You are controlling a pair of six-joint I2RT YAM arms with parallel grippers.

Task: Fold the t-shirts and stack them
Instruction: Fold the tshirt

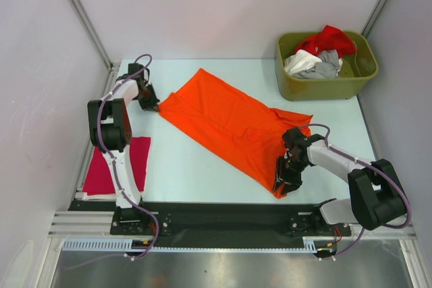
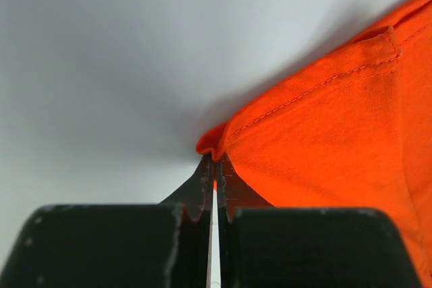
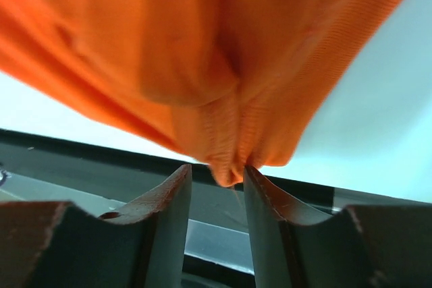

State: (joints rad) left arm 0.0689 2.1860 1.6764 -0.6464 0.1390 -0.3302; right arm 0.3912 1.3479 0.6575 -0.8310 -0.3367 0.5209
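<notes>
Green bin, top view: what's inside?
A red tee, a white tee and a grey tee lie heaped in the bin. Anything beneath them is covered.

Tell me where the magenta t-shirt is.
In the top view, the magenta t-shirt lies flat on the table, near-left, just beyond the left arm's base.

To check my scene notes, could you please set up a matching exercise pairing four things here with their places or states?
1 orange t-shirt
2 magenta t-shirt
3 olive-green bin
4 left gripper

A far right corner, holding clothes
B shut on orange cloth
C spread diagonally across the middle
D flat, near left edge

Pairs: 1-C, 2-D, 3-A, 4-B
</notes>
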